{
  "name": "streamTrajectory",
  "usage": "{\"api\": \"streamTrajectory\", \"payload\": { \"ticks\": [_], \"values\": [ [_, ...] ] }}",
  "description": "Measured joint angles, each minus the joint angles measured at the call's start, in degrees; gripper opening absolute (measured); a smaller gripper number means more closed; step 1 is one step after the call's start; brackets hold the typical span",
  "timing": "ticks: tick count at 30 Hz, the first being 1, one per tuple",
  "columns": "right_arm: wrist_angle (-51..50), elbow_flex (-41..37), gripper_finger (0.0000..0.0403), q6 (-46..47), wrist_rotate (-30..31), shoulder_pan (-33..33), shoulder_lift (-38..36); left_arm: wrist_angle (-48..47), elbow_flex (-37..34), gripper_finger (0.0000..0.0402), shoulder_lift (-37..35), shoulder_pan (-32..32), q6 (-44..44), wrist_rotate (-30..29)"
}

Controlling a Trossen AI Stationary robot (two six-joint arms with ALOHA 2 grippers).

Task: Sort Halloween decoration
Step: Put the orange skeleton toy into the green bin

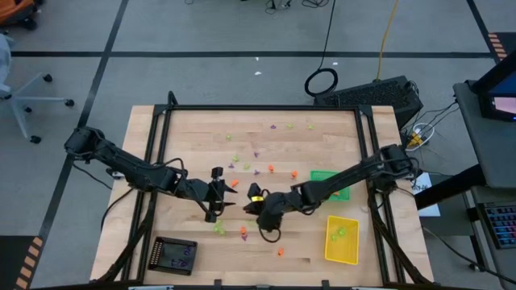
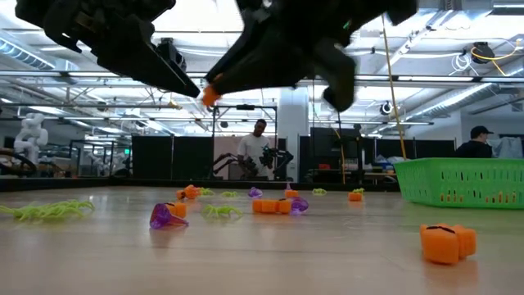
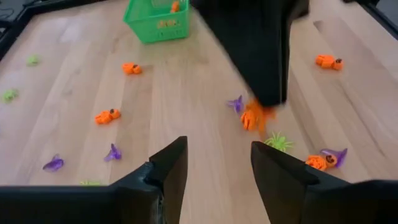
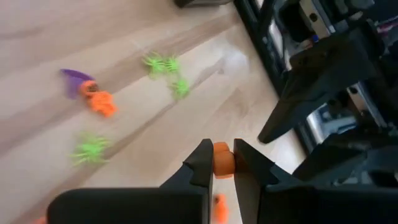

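Note:
Tiny orange, purple and lime green trinkets (image 1: 256,153) lie scattered over the wooden table; the low view shows an orange one (image 2: 442,243) close by, with others (image 3: 107,116) further off. My right gripper (image 4: 222,163) hovers over the table's near middle (image 1: 251,208), shut on an orange trinket (image 4: 222,160). My left gripper (image 3: 217,165) is open and empty, just left of it (image 1: 222,196) and facing it. In the left wrist view the right gripper (image 3: 261,93) hangs ahead with the orange piece (image 3: 254,116) at its tip. My right gripper pinches the small orange trinket (image 4: 222,160) between the free ends of its two fingers (image 4: 200,163). The fingers slant down from the table's right side. The trinket is lifted clear of the table (image 2: 211,94).
A green basket (image 1: 329,184) sits right of centre, holding orange pieces. A yellow tray (image 1: 341,239) with green pieces lies near the right front corner, a black tray (image 1: 175,255) at the left front. Purple, orange and green pieces (image 3: 323,159) lie under both grippers. People stand beyond the table.

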Motion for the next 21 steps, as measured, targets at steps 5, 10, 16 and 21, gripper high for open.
{"api": "streamTrajectory", "payload": {
  "ticks": [5,10,16,21],
  "values": [
    [-10.22,0.00,0.0022,8.51,1.47,2.28,-5.73,0.08,0.00,0.0180,0.00,0.00,-0.02,0.04],
    [-23.54,0.02,0.0022,22.56,4.53,3.75,-12.27,2.14,-0.02,0.0180,0.02,0.11,0.00,-0.09],
    [-37.27,0.02,0.0022,41.95,5.64,4.04,-20.10,7.31,-0.01,0.0180,0.02,0.11,0.12,-1.03],
    [-45.84,0.02,0.0022,54.06,7.22,4.02,-23.45,8.08,0.00,0.0180,0.02,0.11,0.11,-1.05]
  ]
}}
